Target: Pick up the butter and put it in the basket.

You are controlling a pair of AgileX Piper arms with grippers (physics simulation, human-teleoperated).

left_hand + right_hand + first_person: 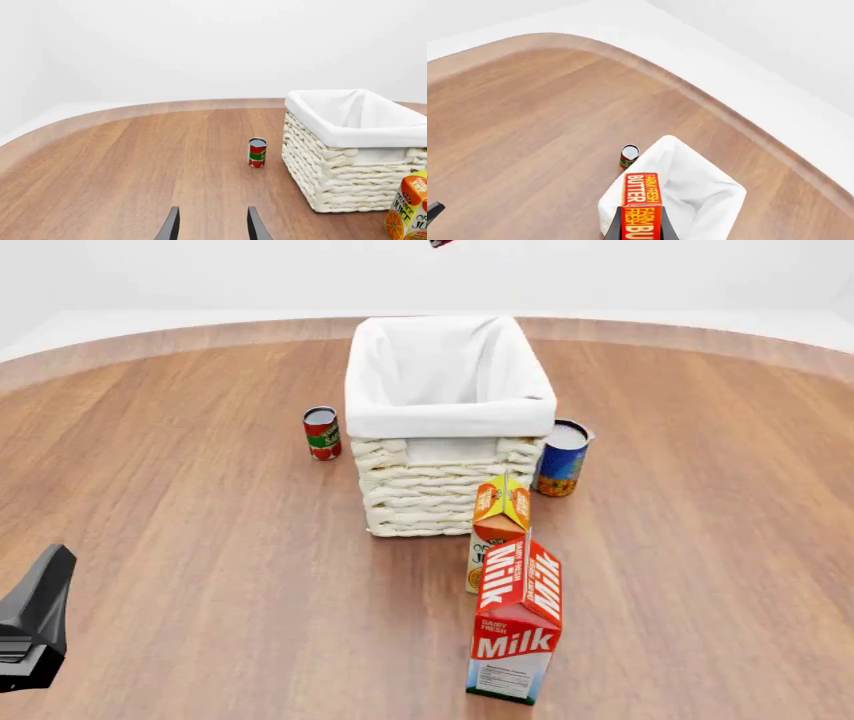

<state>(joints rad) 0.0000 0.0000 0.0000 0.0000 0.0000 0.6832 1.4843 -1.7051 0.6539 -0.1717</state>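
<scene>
Carrying the butter (640,204) pinched between its fingers, the right gripper (639,231) hangs high over the basket (707,197). The left gripper (212,227) idles spread apart. Next, I judge: lower, centre above the liner, then release.

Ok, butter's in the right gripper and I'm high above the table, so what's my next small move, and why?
Probably lower the right gripper straight toward the basket before releasing. In the right wrist view the butter is clamped between the fingers and lines up over the basket's near rim and liner, but well above it. A drop from here might bounce out or clip the rim.
</scene>
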